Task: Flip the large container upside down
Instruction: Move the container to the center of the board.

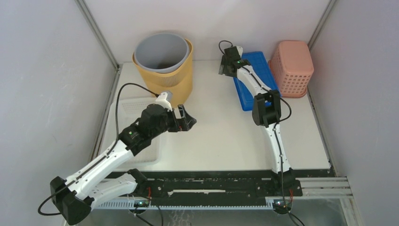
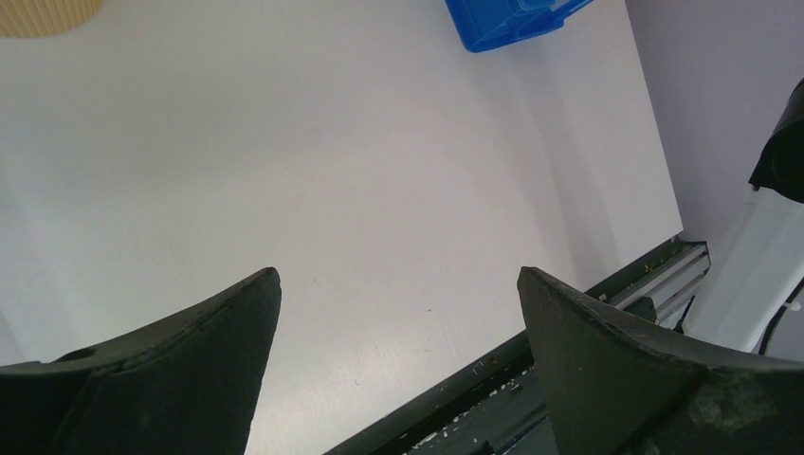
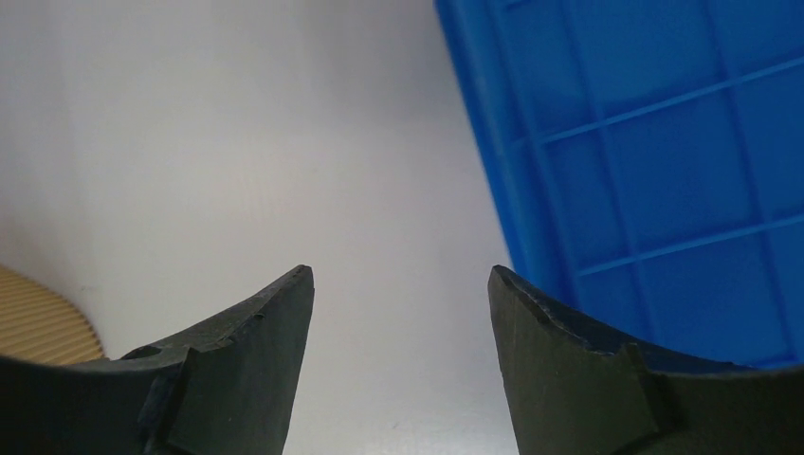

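The large container is a tan ribbed round bin standing upright at the back left, mouth up, with a grey bin nested inside it. Slivers of its tan wall show in the left wrist view and the right wrist view. My left gripper hovers open over the table just in front of the bin, with nothing between its fingers. My right gripper is at the back centre, to the right of the bin. It is open and empty, with only table between its fingers.
A blue crate lies bottom up beside the right gripper, its ribbed underside filling the right part of the right wrist view. A pink basket sits upside down at the back right. A white tray lies under the left arm. Walls enclose three sides.
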Controlling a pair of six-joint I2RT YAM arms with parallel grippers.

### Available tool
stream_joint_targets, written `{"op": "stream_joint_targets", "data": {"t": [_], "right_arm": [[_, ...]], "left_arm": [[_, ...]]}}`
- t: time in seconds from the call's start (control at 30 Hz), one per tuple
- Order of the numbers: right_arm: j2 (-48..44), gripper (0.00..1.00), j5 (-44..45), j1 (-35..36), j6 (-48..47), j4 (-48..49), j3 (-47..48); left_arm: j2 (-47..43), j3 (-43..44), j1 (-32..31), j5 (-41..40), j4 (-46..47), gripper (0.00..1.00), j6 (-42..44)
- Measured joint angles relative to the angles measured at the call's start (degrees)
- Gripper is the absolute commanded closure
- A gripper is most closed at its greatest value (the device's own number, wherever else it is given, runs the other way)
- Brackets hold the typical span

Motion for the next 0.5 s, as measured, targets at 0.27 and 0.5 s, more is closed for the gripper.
{"op": "stream_joint_targets", "data": {"t": [0.27,0.5], "right_arm": [[0.0,0.21,0.9,-1.9,-2.0,2.1,0.1],[0.1,0.19,0.6,-2.6,-2.3,3.3,1.0]], "left_arm": [[1.6,0.0,0.0,0.4,0.0,0.00,0.0],[1.6,0.0,0.0,0.4,0.0,0.00,0.0]]}}
